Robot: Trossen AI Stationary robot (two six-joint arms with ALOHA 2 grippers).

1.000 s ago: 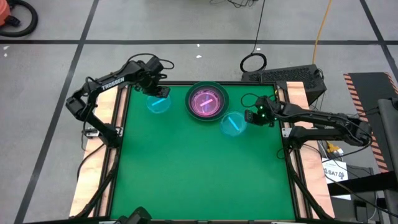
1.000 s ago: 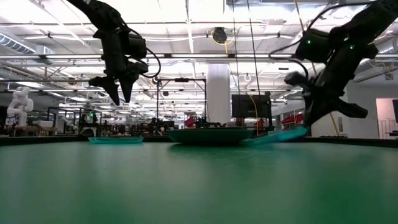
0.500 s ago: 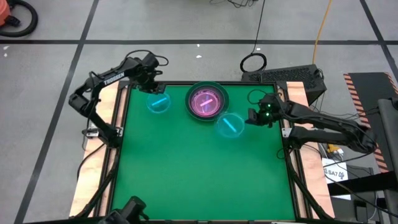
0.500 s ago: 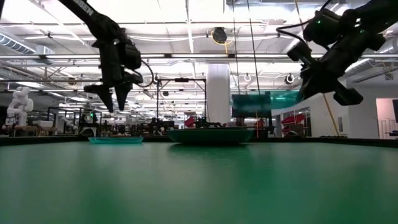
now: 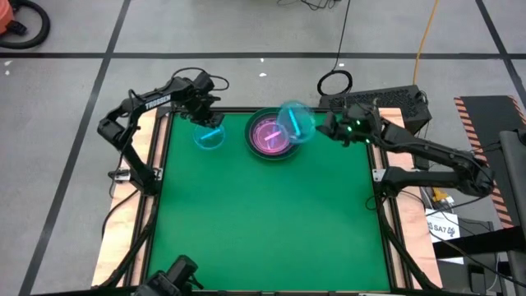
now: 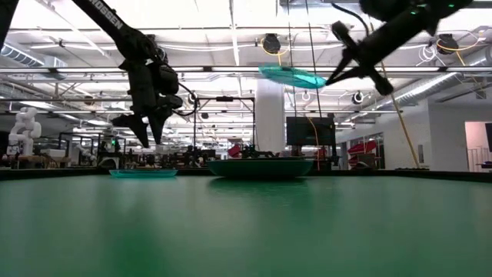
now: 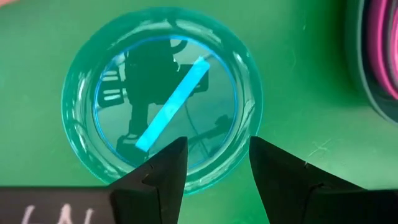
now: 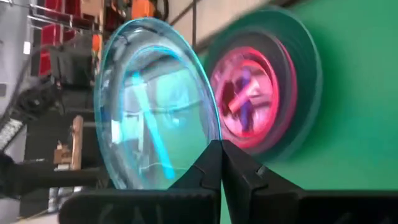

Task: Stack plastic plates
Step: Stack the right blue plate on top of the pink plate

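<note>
One round translucent cyan plate (image 5: 295, 122) pinched by right gripper (image 5: 322, 129), airborne.

1. Stack of plates (image 5: 274, 135): from above, the lifted cyan plate (image 5: 295, 122) covers its right rim. How many pink plates sit inside the dark one can't be told.
2. Low view: only the dark outer plate (image 6: 256, 166) shows edge-on; anything inside it is hidden by its rim.
3. Right wrist view: the stack (image 8: 273, 93) is blurred, and the lifted cyan plate (image 8: 155, 106) hides its near side.
4. Left wrist view: the stack (image 7: 379, 56) is cut off by the frame edge, just beside the second cyan plate (image 7: 163, 99).
</note>
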